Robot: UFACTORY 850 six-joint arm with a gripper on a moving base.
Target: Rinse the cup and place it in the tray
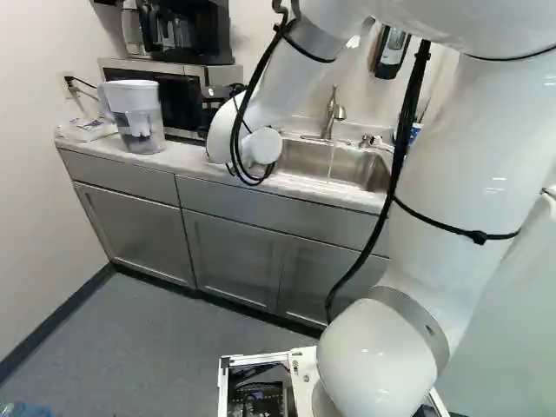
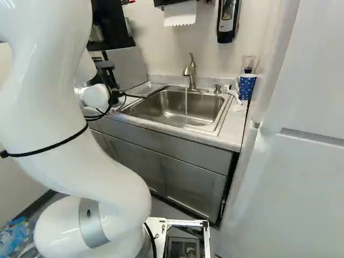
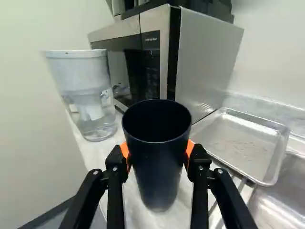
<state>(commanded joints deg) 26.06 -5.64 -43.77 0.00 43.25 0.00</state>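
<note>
Over the desk (image 2: 235, 126), nr. the microwave (image 3: 209, 57), I've got the dark cup (image 3: 157, 176) in the tool (image 2: 105, 72). Wrist cam: fingers stand apart by the cup's width, orange pads (image 3: 189, 150) gripping it from both sides, mouth up. Can't tell if its bottom touches the desk. Metal tray (image 3: 243, 143) lies flat at the edge of the sink (image 2: 156, 110), w/ the cup btwn it & the water pitcher (image 3: 78, 81) as the wrist cam sees it. R base view: a thin stream runs from the faucet (image 2: 191, 70) into the sink; blue dotted mug (image 2: 246, 86) stands to the right, nr. the wall.
</note>
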